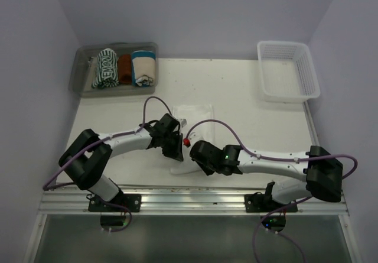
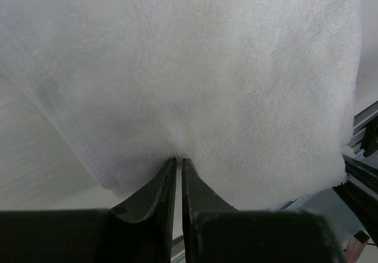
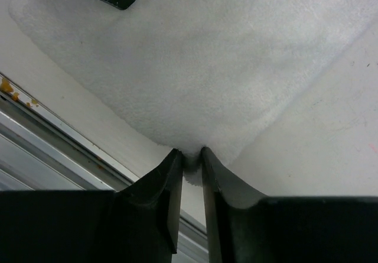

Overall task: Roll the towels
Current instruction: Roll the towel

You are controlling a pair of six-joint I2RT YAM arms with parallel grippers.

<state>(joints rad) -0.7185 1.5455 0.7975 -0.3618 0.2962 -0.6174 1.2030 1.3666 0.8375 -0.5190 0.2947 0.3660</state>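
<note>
Pinched along its near hem by both arms, in the middle of the table [image 1: 254,112]: the white towel [image 1: 198,114], spread flat and running away from the arm bases toward the far wall. Nearly closed on the left part of that hem, the left gripper [image 2: 179,164], with cloth nipped at the very tips. Narrowed to a slit on the right part, the right gripper [image 3: 192,156], with a tuft of cloth plainly caught between the jaws. Side by side and almost touching in the overhead view, so neither arm nearer than the other. Long axis of the cloth, as far as can be judged past the arms: near to far, so probably a roll forward, away from the bases, with the hem turned over onto the flat part ahead. Worth keeping both grips level, lest the roll come out skewed. Already rolled, seemingly, and lying in the clear bin [image 1: 80,78] at the far left corner: the striped towel [image 1: 106,67], beside a rust towel [image 1: 124,68] and a cream towel [image 1: 143,68]. Well apart at the far right: a white basket [image 1: 288,71].
</note>
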